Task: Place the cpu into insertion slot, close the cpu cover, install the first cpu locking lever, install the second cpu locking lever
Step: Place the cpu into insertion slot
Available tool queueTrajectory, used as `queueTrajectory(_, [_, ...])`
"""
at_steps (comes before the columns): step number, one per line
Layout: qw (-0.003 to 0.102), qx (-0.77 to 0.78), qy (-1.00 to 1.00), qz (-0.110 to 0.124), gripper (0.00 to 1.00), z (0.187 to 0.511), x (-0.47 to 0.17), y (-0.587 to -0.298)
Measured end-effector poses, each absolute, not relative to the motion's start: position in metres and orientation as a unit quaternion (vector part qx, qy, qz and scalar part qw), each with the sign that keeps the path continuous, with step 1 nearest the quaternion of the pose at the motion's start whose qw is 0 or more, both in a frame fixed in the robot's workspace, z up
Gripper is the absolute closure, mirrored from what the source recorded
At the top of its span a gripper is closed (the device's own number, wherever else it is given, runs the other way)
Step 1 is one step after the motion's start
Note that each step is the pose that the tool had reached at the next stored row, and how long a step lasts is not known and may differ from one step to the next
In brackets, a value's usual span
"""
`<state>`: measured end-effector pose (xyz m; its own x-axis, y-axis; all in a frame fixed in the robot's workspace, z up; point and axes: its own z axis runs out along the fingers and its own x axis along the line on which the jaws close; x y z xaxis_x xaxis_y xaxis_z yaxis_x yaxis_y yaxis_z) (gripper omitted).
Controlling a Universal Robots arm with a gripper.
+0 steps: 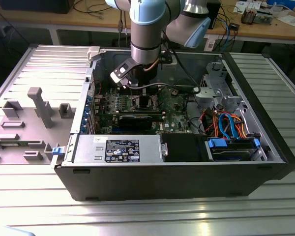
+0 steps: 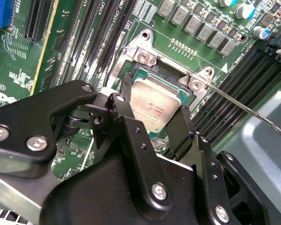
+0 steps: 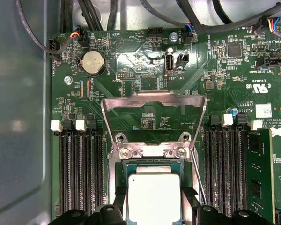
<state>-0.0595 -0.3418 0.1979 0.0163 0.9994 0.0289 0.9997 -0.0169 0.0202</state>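
Note:
The cpu [image 2: 155, 104] [image 3: 153, 199], a silver-grey square chip, sits level over the insertion slot [image 2: 165, 71] [image 3: 117, 174] on the green motherboard [image 1: 179, 105]. My gripper [image 2: 155, 102] [image 3: 153, 200] is shut on the chip, with one black finger [image 2: 126, 83] [image 3: 119, 199] against each of two opposite edges. The cpu cover [image 3: 154, 98], a silvery frame with a large window, is swung open on its hinge and stands beyond the slot. A thin locking lever [image 2: 253, 111] [image 3: 197, 176] runs alongside the slot, unlatched. In the exterior view the arm [image 1: 146, 44] reaches down into the open computer case.
Long black memory slots [image 3: 79, 173] [image 3: 225, 168] flank the slot on both sides. In the case lie a power supply [image 1: 119, 148] and blue and orange cables [image 1: 228, 123]. The case walls [image 1: 91, 88] surround the board. A grey fixture tray [image 1: 37, 113] lies to the exterior view's left.

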Motion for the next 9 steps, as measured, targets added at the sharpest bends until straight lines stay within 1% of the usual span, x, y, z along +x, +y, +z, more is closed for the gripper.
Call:
queueTrajectory(6, [0.003,-0.713,-0.701,-0.018,0.46,0.1977,-0.0595,-0.3417])
queueTrajectory(7, [0.003,-0.713,-0.701,-0.018,0.45,0.1976,-0.0594,-0.3416])
queueTrajectory(8, [0.003,-0.713,-0.701,-0.018,0.38,0.1976,-0.0594,-0.3416])
queueTrajectory(9, [0.003,-0.713,-0.701,-0.018,0.38,0.1976,-0.0594,-0.3416])
